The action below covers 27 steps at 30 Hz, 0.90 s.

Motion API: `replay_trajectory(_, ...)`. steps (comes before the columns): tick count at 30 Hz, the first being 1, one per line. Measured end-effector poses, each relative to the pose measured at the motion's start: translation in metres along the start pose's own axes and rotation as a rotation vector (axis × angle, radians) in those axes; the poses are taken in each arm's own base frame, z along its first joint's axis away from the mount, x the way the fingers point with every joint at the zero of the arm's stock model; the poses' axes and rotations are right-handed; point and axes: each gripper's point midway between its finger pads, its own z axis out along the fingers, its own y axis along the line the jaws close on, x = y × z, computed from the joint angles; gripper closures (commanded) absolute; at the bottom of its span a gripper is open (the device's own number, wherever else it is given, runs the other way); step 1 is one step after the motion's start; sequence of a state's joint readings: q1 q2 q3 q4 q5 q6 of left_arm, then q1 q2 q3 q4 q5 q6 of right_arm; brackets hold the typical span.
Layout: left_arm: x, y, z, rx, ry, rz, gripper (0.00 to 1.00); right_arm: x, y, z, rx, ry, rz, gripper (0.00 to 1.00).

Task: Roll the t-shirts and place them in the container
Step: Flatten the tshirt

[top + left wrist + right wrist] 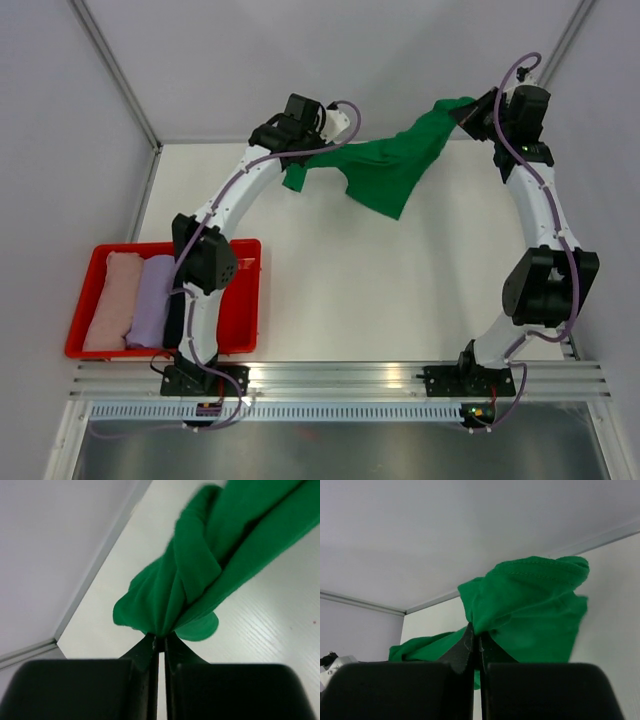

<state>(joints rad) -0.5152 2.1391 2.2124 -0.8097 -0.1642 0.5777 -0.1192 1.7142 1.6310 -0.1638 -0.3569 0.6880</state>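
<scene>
**Top external view.** The green t-shirt [385, 170] hangs stretched between the two hands over the far half of the bench [400, 290]. The left hand [298, 168] is pinched on one bunched end. The right hand [462, 110] is pinched on the other end and sits higher in the frame, near the far right corner. The cloth sags between them into a point at its near edge; whether that point touches the bench cannot be told. At the near left, a red tray [80, 335] holds three rolled shirts side by side: a pink t-shirt [110, 300], a lavender t-shirt [150, 300] and a black t-shirt [172, 325]. The black one is partly hidden by the left arm.

**Left wrist view.** The fingers of the left hand [159, 641] are closed to a thin slit, with a gathered fold of the green t-shirt [200, 580] clamped at their tips. From there the cloth runs up and to the right, twisted into thick folds, above the white bench [260, 645].

**Right wrist view.** The right hand [476, 637] is likewise drawn narrow and grips a bunch of the green t-shirt [530, 610]. A stitched hem shows along the top of the bunch. The rest of the shirt trails off to the lower left, with the grey wall [420, 530] behind it.
</scene>
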Motion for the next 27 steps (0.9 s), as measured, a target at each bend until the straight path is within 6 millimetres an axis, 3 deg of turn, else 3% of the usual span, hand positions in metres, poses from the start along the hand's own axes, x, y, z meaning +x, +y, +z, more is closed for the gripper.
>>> replay_trajectory(3, 0.009, -0.009, -0.007, 0.014, -0.002, 0.030, 0.88, -0.001, 0.007, -0.016, -0.013, -0.040, -0.023, 1.00)
replay_trajectory(4, 0.021, -0.027, -0.008, 0.056, 0.022, 0.066, 0.79, 0.006, 0.003, -0.026, -0.005, -0.045, -0.022, 1.00)
replay_trajectory(5, 0.032, -0.044, -0.009, 0.098, 0.043, 0.100, 0.53, 0.017, -0.005, -0.036, 0.010, -0.040, -0.016, 1.00)
replay_trajectory(7, 0.060, -0.102, -0.010, 0.243, 0.109, 0.201, 0.36, 0.046, -0.025, -0.049, 0.047, -0.012, 0.005, 1.00)
replay_trajectory(8, 0.074, -0.136, -0.011, 0.331, 0.145, 0.250, 0.33, 0.061, -0.039, -0.050, 0.073, 0.012, 0.019, 1.00)
replay_trajectory(10, 0.095, -0.187, -0.016, 0.472, 0.208, 0.309, 0.32, 0.088, -0.065, -0.048, 0.121, 0.066, 0.046, 1.00)
replay_trajectory(11, 0.103, -0.208, -0.021, 0.533, 0.239, 0.333, 0.33, 0.105, -0.081, -0.046, 0.153, 0.101, 0.063, 1.00)
replay_trajectory(12, 0.107, -0.217, -0.024, 0.561, 0.258, 0.339, 0.33, 0.118, -0.094, -0.045, 0.181, 0.130, 0.078, 1.00)
replay_trajectory(15, 0.113, -0.213, -0.028, 0.576, 0.289, 0.288, 0.33, 0.143, -0.119, -0.045, 0.239, 0.187, 0.107, 1.00)
replay_trajectory(22, 0.135, -0.166, -0.018, 0.495, 0.347, 0.172, 0.34, 0.137, -0.116, -0.043, 0.225, 0.166, 0.086, 1.00)
replay_trajectory(27, 0.157, -0.155, -0.001, 0.488, 0.403, 0.171, 0.33, 0.136, -0.116, -0.042, 0.221, 0.162, 0.076, 1.00)
